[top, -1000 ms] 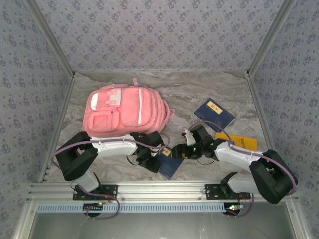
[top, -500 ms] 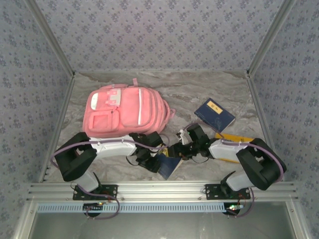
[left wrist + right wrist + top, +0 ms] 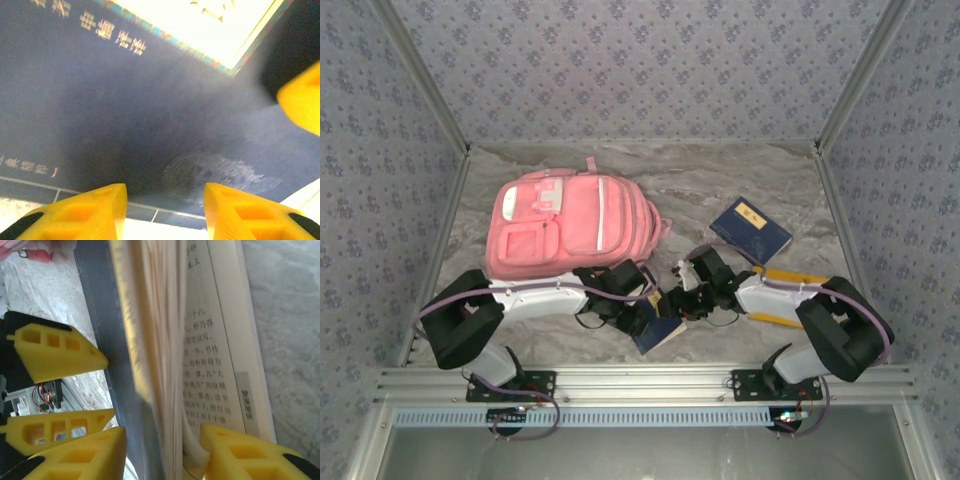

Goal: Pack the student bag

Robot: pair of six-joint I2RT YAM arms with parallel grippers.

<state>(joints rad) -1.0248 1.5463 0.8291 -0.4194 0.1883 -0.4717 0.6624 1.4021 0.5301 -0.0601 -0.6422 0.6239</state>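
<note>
Left jaws: parted halfway, with nothing seen clamped between them. Its fingers [image 3: 95, 210] are set against the flat cover of the dark blue book [image 3: 662, 328].
Right jaws: closing on that same book. In the right wrist view its fingers [image 3: 245, 450] are seen astride the page block, one on the cover side and one on an open printed page.
Book attitude: it is raised on edge and tilted, not lying flat. It is held between the two sets of jaws at the near middle of the counter [image 3: 720, 180].
Yellow book: it lies flat just beyond the right arm [image 3: 770, 297] and is partly covered by it.
Student bag [image 3: 570, 225]: it lies flat on the far-left part of the counter with its front pockets up. Its long axis is judged to run roughly left to right. Whether a zip is open cannot be told.
Second blue book [image 3: 751, 229]: it lies flat at far right, well apart from the bag.
Key relation: the bag is found beyond and to the left of both sets of jaws. Its near-right corner sits just beside the lifted book.
Nearer arm: the left arm [image 3: 535, 295], whose forearm is laid along the bag's near edge.
Next move (judgement): the book is expected to be carried up and leftward to the bag. An open mouth must be located first.
</note>
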